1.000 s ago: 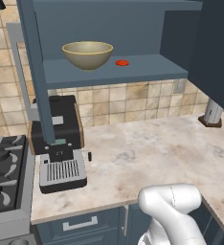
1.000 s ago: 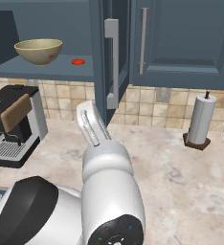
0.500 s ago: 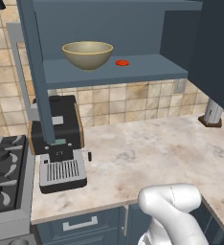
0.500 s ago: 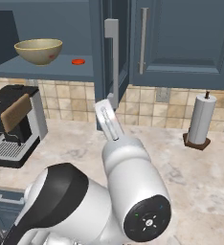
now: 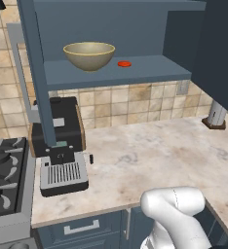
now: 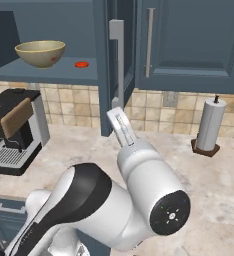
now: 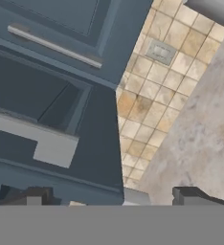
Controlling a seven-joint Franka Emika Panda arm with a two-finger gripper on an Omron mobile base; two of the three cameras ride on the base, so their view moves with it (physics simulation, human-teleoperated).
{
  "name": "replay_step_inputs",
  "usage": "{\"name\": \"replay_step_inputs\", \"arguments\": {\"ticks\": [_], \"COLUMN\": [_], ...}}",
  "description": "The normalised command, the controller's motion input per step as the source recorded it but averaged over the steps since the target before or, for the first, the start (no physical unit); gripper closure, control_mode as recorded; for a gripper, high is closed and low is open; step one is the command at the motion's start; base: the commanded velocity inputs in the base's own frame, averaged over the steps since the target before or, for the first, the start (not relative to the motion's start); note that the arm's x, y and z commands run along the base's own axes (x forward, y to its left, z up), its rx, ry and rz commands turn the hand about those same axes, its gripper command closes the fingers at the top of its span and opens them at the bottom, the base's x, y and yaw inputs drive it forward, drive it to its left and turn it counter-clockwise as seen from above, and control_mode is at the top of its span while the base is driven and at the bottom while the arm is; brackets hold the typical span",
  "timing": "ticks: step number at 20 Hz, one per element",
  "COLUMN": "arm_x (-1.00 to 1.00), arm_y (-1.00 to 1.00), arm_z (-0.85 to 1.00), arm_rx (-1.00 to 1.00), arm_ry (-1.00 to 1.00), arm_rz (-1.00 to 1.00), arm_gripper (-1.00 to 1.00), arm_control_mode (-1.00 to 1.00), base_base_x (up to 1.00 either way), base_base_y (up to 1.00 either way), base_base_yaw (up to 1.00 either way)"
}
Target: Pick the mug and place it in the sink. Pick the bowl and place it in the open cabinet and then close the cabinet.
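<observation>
The olive-tan bowl (image 5: pixel 89 54) (image 6: pixel 40 52) stands upright on the blue shelf of the open wall cabinet (image 5: pixel 135 70) (image 6: pixel 49 75). The cabinet's right door (image 6: pixel 109 85) (image 5: pixel 218 48) stands swung out, its silver handle (image 6: pixel 117 55) facing the room. My gripper (image 7: pixel 111 198) is open with nothing between its fingertips (image 7: pixel 33 196). It sits just below the lower edge of that open door (image 7: pixel 85 158), pointing up at it and at the tiled wall. My arm's white wrist (image 6: pixel 121 127) rises under the door. The mug and the sink are out of view.
A small red disc (image 5: pixel 124 63) (image 6: pixel 81 64) lies on the shelf right of the bowl. A black coffee machine (image 5: pixel 57 131) (image 6: pixel 14 125) stands on the marble counter (image 5: pixel 145 155), with a stove (image 5: pixel 4 180) to its left. A paper towel holder (image 6: pixel 209 125) stands at the right.
My arm has swung right and forward, bringing the wrist from left of the open door to right under it. The bowl and the doors have not moved.
</observation>
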Motion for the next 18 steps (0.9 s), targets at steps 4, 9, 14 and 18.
{"name": "replay_step_inputs", "arguments": {"ticks": [4,9,14,18], "arm_x": [0.27,0.41,0.29,0.03], "arm_y": [-0.10,-0.17,-0.04,-0.01], "arm_z": [-0.09,-0.07,-0.07,0.00], "arm_rx": [0.00,0.00,0.00,0.00], "arm_ry": [-0.03,0.00,0.00,0.00], "arm_rz": [0.07,0.10,0.05,0.02], "arm_gripper": [-1.00,-1.00,-1.00,-1.00], "arm_control_mode": [-1.00,-1.00,-1.00,-1.00], "base_base_x": [0.00,0.00,0.00,0.00], "base_base_y": [0.00,0.00,0.00,0.00], "base_base_yaw": [0.00,0.00,0.00,0.00]}}
